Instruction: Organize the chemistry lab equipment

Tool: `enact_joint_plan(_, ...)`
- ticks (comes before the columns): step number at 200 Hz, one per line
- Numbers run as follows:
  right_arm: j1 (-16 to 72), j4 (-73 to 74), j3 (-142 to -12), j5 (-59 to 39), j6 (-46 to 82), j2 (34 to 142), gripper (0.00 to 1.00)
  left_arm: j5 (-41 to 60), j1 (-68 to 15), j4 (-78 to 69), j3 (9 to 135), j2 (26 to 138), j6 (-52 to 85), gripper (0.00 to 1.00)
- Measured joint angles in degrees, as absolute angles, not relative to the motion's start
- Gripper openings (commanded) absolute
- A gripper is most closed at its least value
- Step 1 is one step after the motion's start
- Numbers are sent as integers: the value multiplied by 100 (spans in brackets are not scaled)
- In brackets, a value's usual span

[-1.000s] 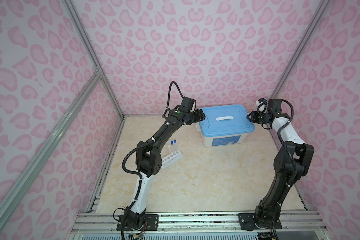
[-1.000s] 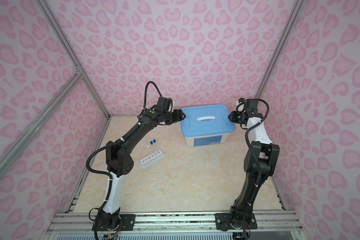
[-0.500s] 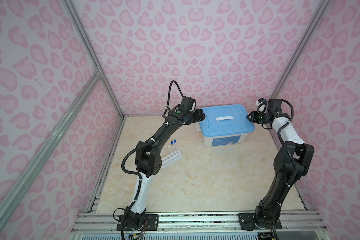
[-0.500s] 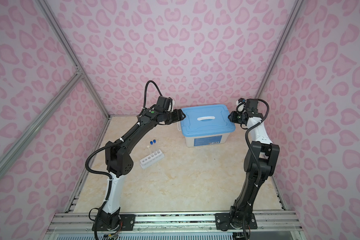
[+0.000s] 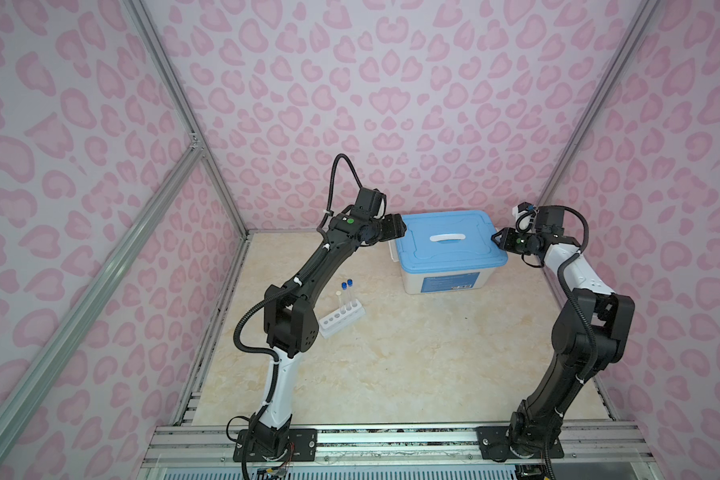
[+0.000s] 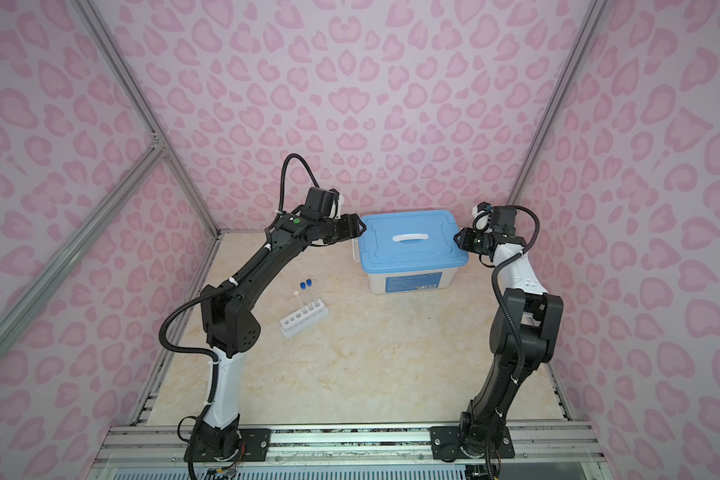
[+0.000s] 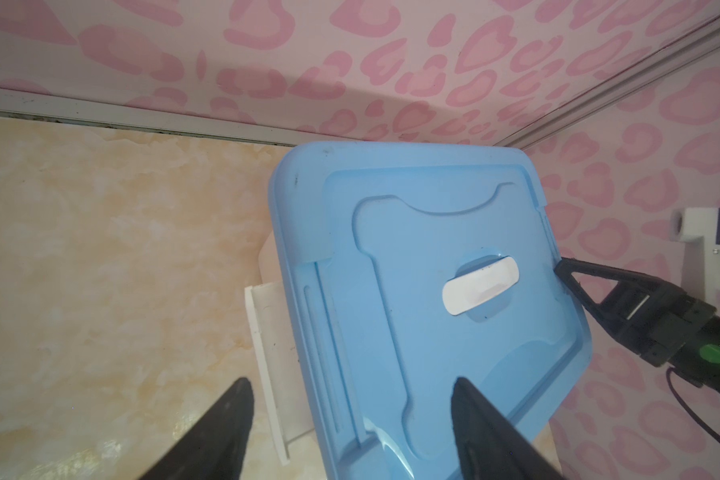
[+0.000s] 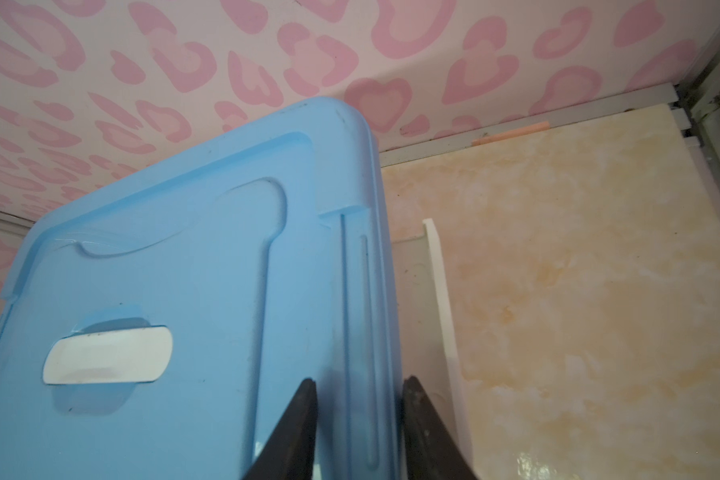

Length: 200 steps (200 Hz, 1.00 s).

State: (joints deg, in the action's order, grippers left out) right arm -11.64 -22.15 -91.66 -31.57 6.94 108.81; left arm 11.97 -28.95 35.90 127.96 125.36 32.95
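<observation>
A white six-hole rack (image 5: 341,322) (image 6: 304,319) stands on the floor left of centre in both top views. It holds two blue-capped test tubes (image 5: 347,284) (image 6: 305,284) and one white-capped tube (image 5: 339,293) (image 6: 296,293). My left gripper (image 5: 402,230) (image 6: 360,228) (image 7: 350,380) is open at the left end of the bin's blue lid (image 5: 449,253) (image 7: 391,249). One finger is over the lid and the other is off its edge. My right gripper (image 5: 495,239) (image 6: 456,239) (image 8: 359,379) is shut on the lid's right rim (image 8: 366,291). No cylinder, dish or cup shows.
The big white bin (image 5: 445,284) (image 6: 408,284) stands at the back against the wall, with a white handle (image 5: 447,237) on its lid. White side latches (image 7: 267,332) (image 8: 441,311) hang out from the bin at both ends. The pink walls are close behind it.
</observation>
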Motion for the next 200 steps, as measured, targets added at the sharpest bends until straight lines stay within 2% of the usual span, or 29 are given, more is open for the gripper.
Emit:
enact_joint_plan(118,-862,-2193,-7983,-2930,902,9810,34,1393,-2869,3339,12195,12121,3162,77)
enact_joint_plan(161,-851,-2331,-8029,-2856,972,9553,55,1422,-3057,3315,12151,12121,3028,76)
enact_joint_plan(200,-906,-2252,-7931,-2915,1098,9332,66,1415,-3242,3315,12154,12121,2838,77)
